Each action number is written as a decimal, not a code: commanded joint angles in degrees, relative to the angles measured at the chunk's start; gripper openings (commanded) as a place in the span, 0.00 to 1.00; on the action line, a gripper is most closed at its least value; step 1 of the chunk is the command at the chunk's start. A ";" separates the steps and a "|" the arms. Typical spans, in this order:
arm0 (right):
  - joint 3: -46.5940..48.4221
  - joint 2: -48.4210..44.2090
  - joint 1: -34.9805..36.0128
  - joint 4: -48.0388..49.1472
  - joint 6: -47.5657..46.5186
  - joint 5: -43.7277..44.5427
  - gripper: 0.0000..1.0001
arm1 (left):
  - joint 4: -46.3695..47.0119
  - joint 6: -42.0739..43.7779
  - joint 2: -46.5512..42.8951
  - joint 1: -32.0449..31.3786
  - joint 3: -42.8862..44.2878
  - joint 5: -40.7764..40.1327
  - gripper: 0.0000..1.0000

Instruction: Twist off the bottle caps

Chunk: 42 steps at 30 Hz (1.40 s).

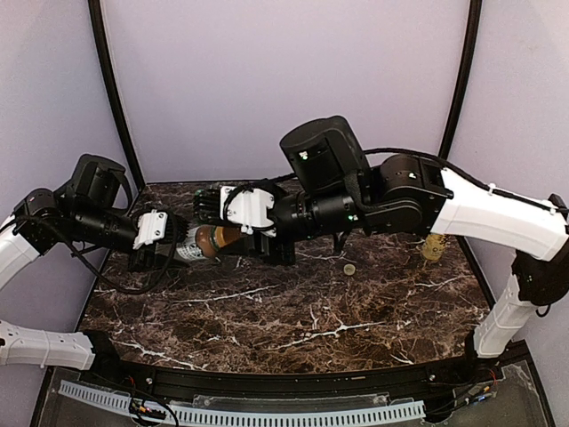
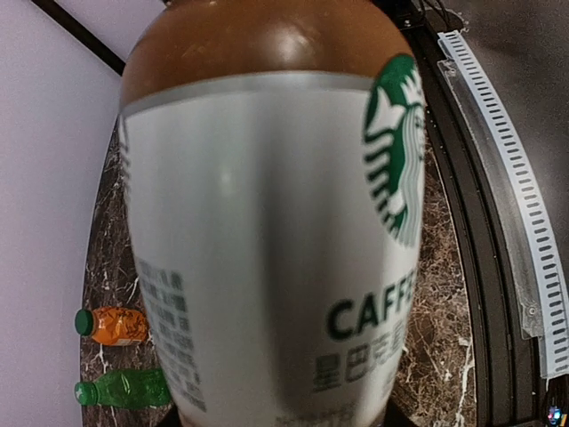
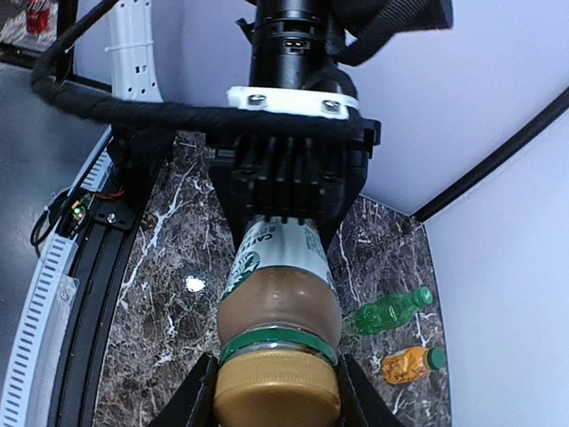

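Pale lilac walls (image 1: 267, 80) enclose a dark, white-veined tabletop (image 1: 267, 334) — seemingly marble.

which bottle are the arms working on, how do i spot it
Look above the dark marble table, where the arms meet. The coffee bottle hangs sideways there, left gripper on its white label, right gripper on its tan cap. Unlike the green bottle and orange bottle standing on the marble, it holds brown drink.

coffee bottle (image 1: 203, 240) sideways in midair, gold cap (image 3: 276, 387) on, facing 3 o'clock; yellow bottle (image 1: 434, 246) out at 3; green bottle (image 3: 388, 310), orange bottle (image 3: 411, 364) standing upright.
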 commanded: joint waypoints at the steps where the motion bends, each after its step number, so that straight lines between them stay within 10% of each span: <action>1: -2.20 2.40 4.90 3.82 -16.60 -0.95 0.00 | 2.33 -1.26 1.33 -1.64 2.53 14.55 0.07; 8: -4.25 1.42 5.03 6.91 -19.64 4.24 0.00 | 2.93 -1.89 1.14 -1.57 2.73 13.70 0.06; 12: -5.70 0.49 5.07 8.87 -18.94 5.71 0.28 | 3.34 -1.96 0.83 -1.62 2.28 13.46 0.06; 28: -9.32 -5.72 5.06 13.88 -14.58 7.33 0.87 | 3.47 -0.35 0.15 -1.55 0.59 10.73 0.04; 42: -5.94 -8.93 -3.38 18.41 36.63 3.73 0.99 | 33.51 -0.52 -2.99 -1.64 -8.94 -14.64 0.11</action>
